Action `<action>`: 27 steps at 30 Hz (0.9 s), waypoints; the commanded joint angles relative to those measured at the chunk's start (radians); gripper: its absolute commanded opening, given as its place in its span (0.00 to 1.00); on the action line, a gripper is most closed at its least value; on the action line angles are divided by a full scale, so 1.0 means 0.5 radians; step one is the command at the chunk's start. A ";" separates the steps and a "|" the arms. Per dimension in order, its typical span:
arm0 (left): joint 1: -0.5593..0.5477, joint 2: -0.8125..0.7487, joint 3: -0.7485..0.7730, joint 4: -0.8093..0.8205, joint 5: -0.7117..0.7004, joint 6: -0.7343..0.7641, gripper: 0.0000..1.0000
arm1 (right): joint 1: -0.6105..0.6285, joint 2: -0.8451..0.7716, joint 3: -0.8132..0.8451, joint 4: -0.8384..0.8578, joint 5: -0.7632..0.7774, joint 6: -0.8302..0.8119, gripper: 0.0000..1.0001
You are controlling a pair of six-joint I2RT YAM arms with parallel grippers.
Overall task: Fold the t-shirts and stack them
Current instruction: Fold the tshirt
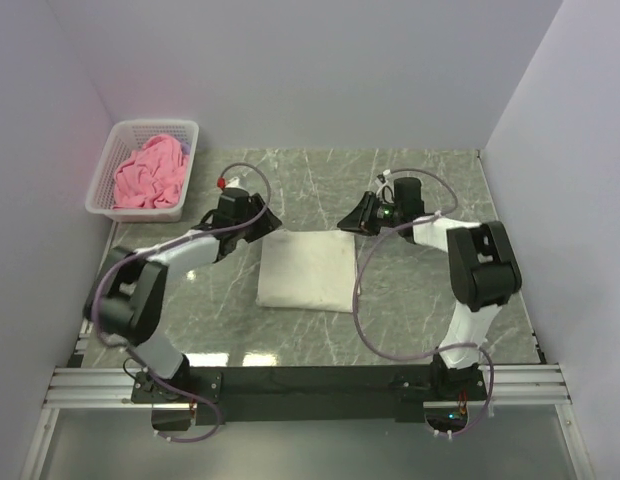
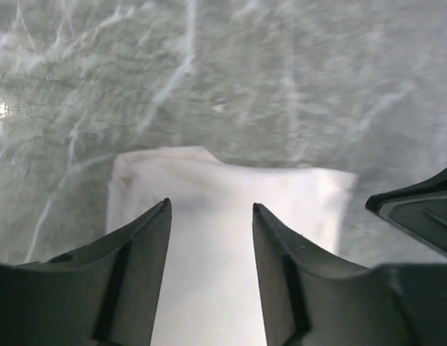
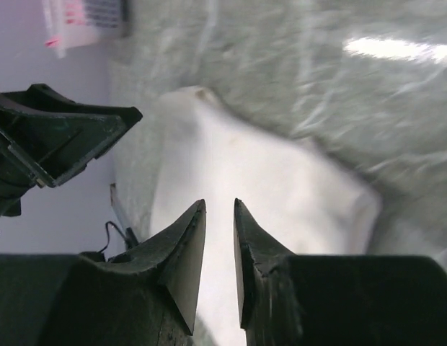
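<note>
Shirt (image 1: 308, 270) at centre, basket (image 1: 102, 180) far left.
The shirt lies on the table (image 1: 420, 300); left gripper (image 1: 268, 222) at its far-left corner, right gripper (image 1: 346, 221) at its far-right; a second shirt (image 1: 150, 172) lies in the basket.

Looks like a robotics lab test cell, definitely not someone's home. Plain pale walls (image 1: 320, 70) boxing in a marble-look tabletop (image 1: 410, 290) on three sides. Two robot arms (image 1: 180, 250) bolted to an aluminium rail (image 1: 90, 385) at the tabletop's near edge, cables (image 1: 358, 300) and all. Pink t-shirt (image 1: 148, 175) in a white plastic basket (image 1: 102, 175) at the tabletop's far-left corner.
</note>
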 commanded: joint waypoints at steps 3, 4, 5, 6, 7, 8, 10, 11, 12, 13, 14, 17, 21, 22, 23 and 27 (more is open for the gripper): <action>-0.136 -0.572 -0.150 -0.223 -0.044 -0.112 0.56 | 0.121 -0.499 -0.261 -0.099 -0.109 -0.061 0.32; -0.164 -0.637 -0.196 -0.235 -0.034 -0.124 0.54 | 0.165 -0.542 -0.295 -0.127 -0.127 -0.074 0.32; -0.198 -0.750 -0.284 -0.262 -0.034 -0.157 0.49 | 0.201 -0.576 -0.335 -0.143 -0.152 -0.086 0.33; -0.259 -0.803 -0.337 -0.272 -0.044 -0.179 0.46 | 0.302 -0.637 -0.402 -0.140 -0.167 -0.083 0.33; -0.284 -0.855 -0.392 -0.269 -0.050 -0.197 0.43 | 0.355 -0.659 -0.433 -0.119 -0.170 -0.068 0.32; -0.299 -0.940 -0.508 -0.257 -0.035 -0.243 0.40 | 0.410 -0.674 -0.455 -0.091 -0.173 -0.046 0.31; -0.324 -1.008 -0.625 -0.205 -0.041 -0.292 0.34 | 0.585 -0.671 -0.470 -0.011 -0.161 0.024 0.28; -0.324 -1.045 -0.729 -0.183 -0.044 -0.347 0.32 | 0.646 -0.656 -0.464 0.025 -0.155 0.046 0.26; -0.330 -1.055 -0.779 -0.119 -0.031 -0.366 0.29 | 0.695 -0.604 -0.437 0.086 -0.152 0.082 0.24; -0.339 -1.058 -0.822 -0.085 -0.034 -0.382 0.27 | 0.781 -0.567 -0.421 0.114 -0.152 0.092 0.22; -0.345 -1.036 -0.895 -0.048 -0.034 -0.409 0.25 | 0.815 -0.527 -0.406 0.163 -0.146 0.104 0.19; -0.357 -0.908 -0.990 0.050 -0.031 -0.434 0.18 | 0.898 -0.307 -0.360 0.246 -0.195 0.150 0.11; -0.357 -0.751 -1.098 0.115 -0.010 -0.553 0.08 | 0.901 0.107 -0.354 0.455 -0.318 0.279 0.01; -0.357 -0.736 -1.159 0.130 -0.034 -0.620 0.07 | 0.904 0.166 -0.341 0.434 -0.324 0.264 0.00; -0.360 -0.739 -1.193 0.139 -0.050 -0.645 0.06 | 0.901 0.212 -0.338 0.428 -0.327 0.261 0.00; -0.351 -0.791 -1.236 0.014 -0.160 -0.670 0.03 | 0.862 0.280 -0.332 0.397 -0.303 0.245 0.00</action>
